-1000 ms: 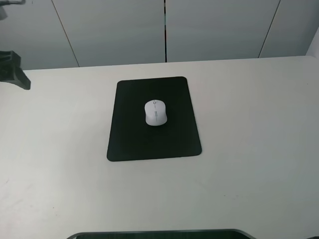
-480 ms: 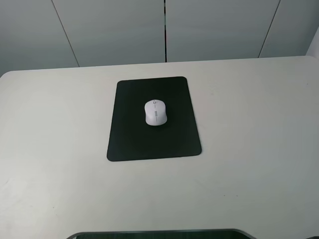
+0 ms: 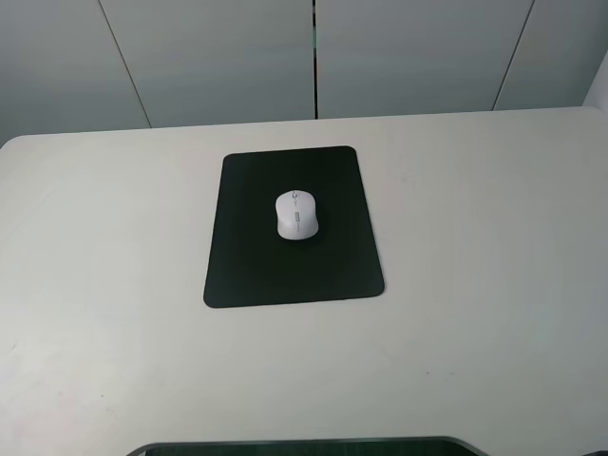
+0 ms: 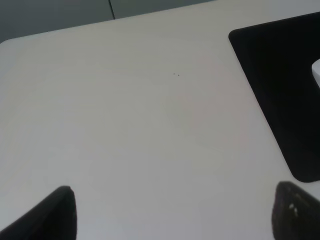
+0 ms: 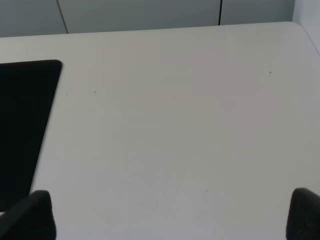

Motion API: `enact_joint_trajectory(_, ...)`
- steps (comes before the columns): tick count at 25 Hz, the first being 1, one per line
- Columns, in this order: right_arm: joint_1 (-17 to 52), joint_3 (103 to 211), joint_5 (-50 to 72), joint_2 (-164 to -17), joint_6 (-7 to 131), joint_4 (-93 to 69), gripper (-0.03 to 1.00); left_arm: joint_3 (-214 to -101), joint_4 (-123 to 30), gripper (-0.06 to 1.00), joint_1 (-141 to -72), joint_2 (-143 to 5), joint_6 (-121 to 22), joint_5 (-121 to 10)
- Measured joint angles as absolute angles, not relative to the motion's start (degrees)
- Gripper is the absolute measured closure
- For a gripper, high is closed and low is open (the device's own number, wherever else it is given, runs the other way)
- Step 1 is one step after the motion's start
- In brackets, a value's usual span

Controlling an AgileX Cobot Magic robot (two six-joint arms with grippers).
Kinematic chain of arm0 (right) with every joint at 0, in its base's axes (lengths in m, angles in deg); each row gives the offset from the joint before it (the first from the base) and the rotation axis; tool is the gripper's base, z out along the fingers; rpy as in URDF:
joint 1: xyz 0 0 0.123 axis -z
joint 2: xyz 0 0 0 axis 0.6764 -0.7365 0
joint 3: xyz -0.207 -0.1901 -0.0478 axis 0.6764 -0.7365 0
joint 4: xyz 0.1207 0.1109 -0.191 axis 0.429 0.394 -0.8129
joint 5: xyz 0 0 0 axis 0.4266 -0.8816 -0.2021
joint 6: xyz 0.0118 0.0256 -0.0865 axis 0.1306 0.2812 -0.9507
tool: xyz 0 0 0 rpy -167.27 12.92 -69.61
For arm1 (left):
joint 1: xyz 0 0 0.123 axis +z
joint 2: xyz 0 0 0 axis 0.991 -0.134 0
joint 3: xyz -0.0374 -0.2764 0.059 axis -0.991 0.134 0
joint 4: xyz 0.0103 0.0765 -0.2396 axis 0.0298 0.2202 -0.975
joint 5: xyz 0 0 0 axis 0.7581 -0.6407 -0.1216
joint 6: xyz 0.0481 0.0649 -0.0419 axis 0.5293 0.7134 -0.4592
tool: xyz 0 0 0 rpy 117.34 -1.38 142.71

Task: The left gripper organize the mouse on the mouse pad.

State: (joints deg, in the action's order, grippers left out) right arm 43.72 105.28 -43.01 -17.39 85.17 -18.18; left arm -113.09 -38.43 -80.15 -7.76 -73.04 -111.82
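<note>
Two things are seen on the white table (image 3: 484,247) from the high camera: the flat matte black rectangular mouse pad (image 3: 294,266) near the middle, and the small white oval mouse (image 3: 297,214) resting on the pad's upper-middle part, its grey wheel strip facing up. Grey wall panels (image 3: 209,57) are seen behind the table; neither arm is in that picture. From the left wrist, the left gripper (image 4: 172,215) is shown spread wide over bare table, the pad (image 4: 285,90) beside it and a sliver of the mouse (image 4: 316,74) at the frame edge. From the right wrist, the right gripper (image 5: 172,215) is likewise spread wide, nothing held, with the pad's corner (image 5: 25,115) near one finger.
</note>
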Motion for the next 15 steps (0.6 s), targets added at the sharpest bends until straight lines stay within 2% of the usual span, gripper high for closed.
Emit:
enact_joint_trajectory(5,43.72,105.28,-43.01,-17.39,85.17,-18.18,0.27,-108.27,-38.43,0.2,-80.15,2.99,-71.57,-113.63)
enact_joint_trajectory(15,43.72,105.28,-43.01,-17.39,85.17,-18.18,0.27,-107.7,-37.79,0.2,-80.15,4.15,-71.55,-114.18)
